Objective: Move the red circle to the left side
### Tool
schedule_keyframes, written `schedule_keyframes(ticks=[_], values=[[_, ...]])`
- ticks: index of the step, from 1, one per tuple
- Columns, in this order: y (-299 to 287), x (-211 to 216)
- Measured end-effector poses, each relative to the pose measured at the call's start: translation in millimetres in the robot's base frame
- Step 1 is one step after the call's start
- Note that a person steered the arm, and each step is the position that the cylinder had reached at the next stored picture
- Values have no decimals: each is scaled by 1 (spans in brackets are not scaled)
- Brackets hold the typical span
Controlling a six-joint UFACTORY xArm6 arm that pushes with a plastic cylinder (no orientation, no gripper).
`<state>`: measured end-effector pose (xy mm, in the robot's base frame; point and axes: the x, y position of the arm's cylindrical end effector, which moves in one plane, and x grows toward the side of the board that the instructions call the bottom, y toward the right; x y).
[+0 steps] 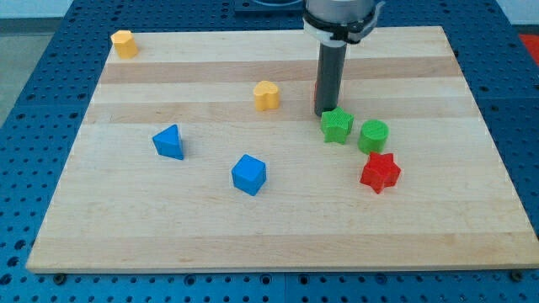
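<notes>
We hold my tip down on the wooden board; it carries nothing. The red circular plastic block shows as a sliver behind the rod. A green star-shaped plastic block touches at four o'clock. A yellow heart-shaped plastic block lies at nine o'clock, bare board beyond.

No text, label, brand, number or sign could be read anywhere in the camera view. The faces of the coloured blocks were seen to be plain, the wooden counter was unmarked apart from its grain, and nothing legible was carried by the dark rod or the perforated blue surface around the counter.
</notes>
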<state>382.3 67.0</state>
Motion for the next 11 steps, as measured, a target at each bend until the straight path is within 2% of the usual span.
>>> schedule_keyframes(ticks=[1,2,3,5,6,8,9,10,11], values=[[1,-24],[1,-29],[22,-24],[102,-14],[99,-39],[33,-71],[21,-77],[31,-52],[17,-42]])
